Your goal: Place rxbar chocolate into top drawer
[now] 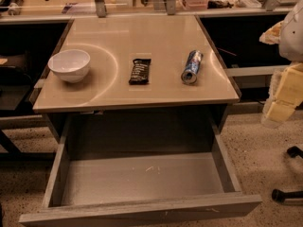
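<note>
The rxbar chocolate [140, 71], a flat black bar with pale lettering, lies in the middle of the beige tabletop [142, 37]. The top drawer [142, 212] is pulled fully open below the table's front edge, and its pale grey bottom [142, 178] is bare. My gripper [277, 111] hangs at the right edge of the view, off the table's right side and well to the right of the bar, holding nothing that I can see.
A white bowl [69, 65] stands on the table's left side. A blue-and-white can [191, 67] lies on its side to the right of the bar. Black chair-base legs [289, 193] rest on the speckled floor at the lower right.
</note>
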Tool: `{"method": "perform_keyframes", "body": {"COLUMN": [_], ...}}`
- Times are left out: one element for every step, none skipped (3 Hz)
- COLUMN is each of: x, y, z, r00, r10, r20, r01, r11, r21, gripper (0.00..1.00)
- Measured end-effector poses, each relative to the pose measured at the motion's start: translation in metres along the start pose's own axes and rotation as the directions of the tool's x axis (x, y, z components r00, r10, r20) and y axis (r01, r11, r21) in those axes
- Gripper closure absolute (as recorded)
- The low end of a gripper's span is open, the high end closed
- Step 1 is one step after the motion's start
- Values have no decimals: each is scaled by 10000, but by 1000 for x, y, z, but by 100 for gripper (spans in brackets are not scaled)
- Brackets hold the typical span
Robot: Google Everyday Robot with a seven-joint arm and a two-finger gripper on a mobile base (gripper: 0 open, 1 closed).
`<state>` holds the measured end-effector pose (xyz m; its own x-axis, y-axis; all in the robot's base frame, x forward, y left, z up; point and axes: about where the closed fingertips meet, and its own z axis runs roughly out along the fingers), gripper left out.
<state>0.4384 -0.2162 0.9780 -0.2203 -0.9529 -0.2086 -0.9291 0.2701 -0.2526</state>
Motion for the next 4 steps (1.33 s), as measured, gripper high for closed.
{"method": "perform_keyframes", "body": {"x": [0,-9,-37,-75], "y": [0,-11,-38,-68], "z": [0,5,21,41], "r00": [10000,9999,9982,9915], "r10": [0,-115,-588,-1277], "r20": [0,-8,136,265], "r01": [0,115,589,1288], "r11": [10000,9999,9982,9907], "r21": [0,-6,-106,-449], "gripper": [0,0,0,0]}}
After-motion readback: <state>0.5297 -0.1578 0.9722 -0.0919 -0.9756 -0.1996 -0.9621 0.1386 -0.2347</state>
